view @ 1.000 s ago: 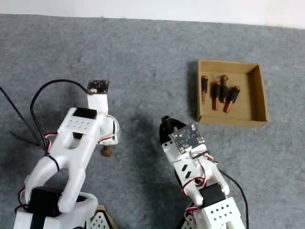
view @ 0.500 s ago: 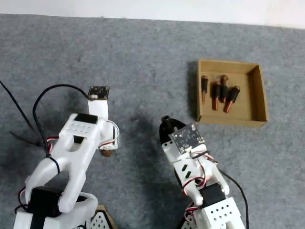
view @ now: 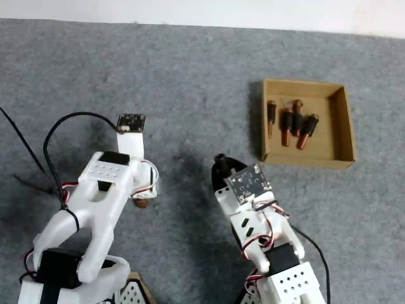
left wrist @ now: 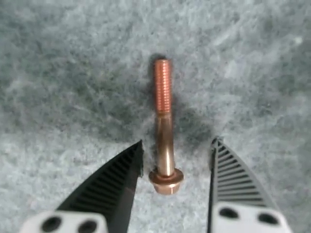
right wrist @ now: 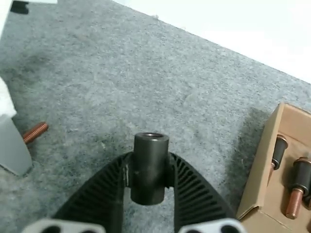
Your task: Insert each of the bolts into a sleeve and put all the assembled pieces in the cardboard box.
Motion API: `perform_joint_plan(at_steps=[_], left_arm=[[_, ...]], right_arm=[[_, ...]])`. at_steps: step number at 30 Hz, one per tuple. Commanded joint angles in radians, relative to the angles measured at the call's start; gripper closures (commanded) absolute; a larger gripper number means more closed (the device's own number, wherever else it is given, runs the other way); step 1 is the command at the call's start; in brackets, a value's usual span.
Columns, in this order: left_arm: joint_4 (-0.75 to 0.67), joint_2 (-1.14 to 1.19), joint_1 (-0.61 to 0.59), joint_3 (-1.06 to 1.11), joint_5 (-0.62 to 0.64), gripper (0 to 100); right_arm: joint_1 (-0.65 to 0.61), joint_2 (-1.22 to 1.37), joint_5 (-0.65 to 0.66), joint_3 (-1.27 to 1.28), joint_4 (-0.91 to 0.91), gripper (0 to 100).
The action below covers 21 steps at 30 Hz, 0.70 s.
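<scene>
Left jaws open astride the copper-coloured flanged bolt [left wrist: 164, 131] lying on grey felt worktop [view: 190, 82], near left; right jaws grip black cylindrical sleeve [right wrist: 148, 165] upright, just left of brown cardboard box [view: 304, 161] w/ assembled pieces [view: 286, 126].

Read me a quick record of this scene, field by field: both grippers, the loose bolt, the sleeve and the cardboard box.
Left gripper: open, jaws either side of the bolt's head end, not touching it
Bolt: lying flat on the grey mat, no sleeve on it
Right gripper: shut on the sleeve
Sleeve: held between the jaws, open end showing
Cardboard box: holds assembled pieces
</scene>
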Motion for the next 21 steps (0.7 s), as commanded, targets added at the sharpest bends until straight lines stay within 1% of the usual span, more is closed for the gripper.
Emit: perform_joint_plan(at_steps=[1, 21], left_arm=[[-0.026, 0.001, -0.01, 0.004, -0.025, 78], [-0.028, 0.001, -0.012, 0.005, -0.023, 78]], right_arm=[[0.01, -0.016, 0.012, -0.002, -0.039, 99.3], [0.01, -0.016, 0.012, -0.002, -0.039, 99.3]])
